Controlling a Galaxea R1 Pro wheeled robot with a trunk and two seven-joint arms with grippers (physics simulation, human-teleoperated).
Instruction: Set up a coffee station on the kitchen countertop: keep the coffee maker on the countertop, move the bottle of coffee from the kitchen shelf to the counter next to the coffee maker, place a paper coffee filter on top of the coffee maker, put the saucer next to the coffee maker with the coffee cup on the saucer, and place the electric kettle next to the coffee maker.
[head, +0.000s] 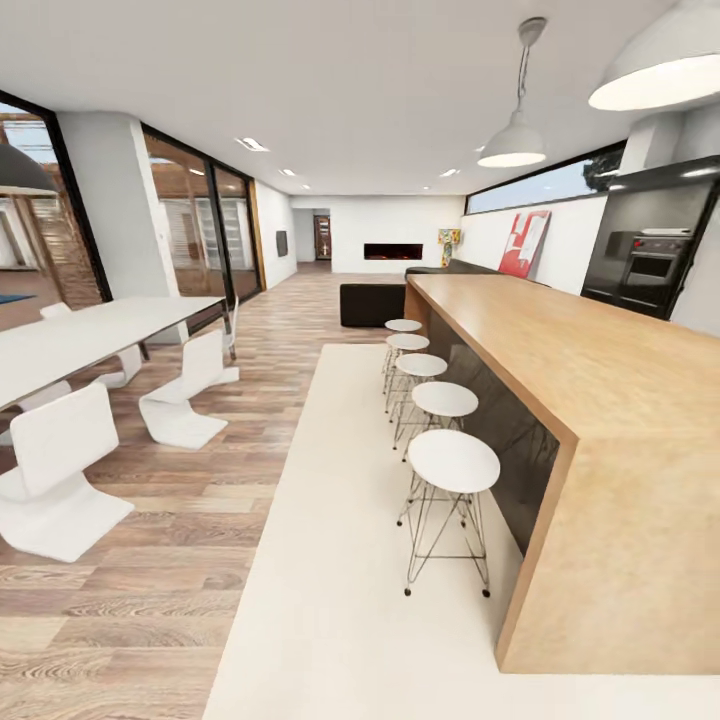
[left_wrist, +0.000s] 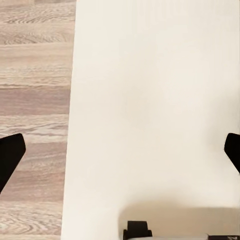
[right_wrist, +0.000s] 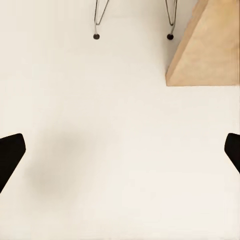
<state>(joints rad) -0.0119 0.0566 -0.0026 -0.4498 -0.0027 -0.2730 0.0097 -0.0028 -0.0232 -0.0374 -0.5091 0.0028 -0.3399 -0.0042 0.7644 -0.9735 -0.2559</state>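
Observation:
The coffee maker, bottle of coffee, filter, saucer, cup, kettle and kitchen countertop are out of view. My left gripper (left_wrist: 120, 155) is open, its black fingertips (left_wrist: 10, 152) far apart above the line where the wood floor (left_wrist: 35, 100) meets a cream rug (left_wrist: 155, 100). My right gripper (right_wrist: 120, 155) is also open and empty, hanging over the cream rug (right_wrist: 100, 125) near the corner of a wooden bar (right_wrist: 210, 45) and two stool feet (right_wrist: 96, 36).
A long wooden bar island (head: 600, 400) runs along the right with a row of white stools (head: 453, 460) beside it on the cream rug (head: 350, 600). A white dining table (head: 90, 335) and chairs (head: 60, 470) stand left. A black oven unit (head: 650, 265) is far right.

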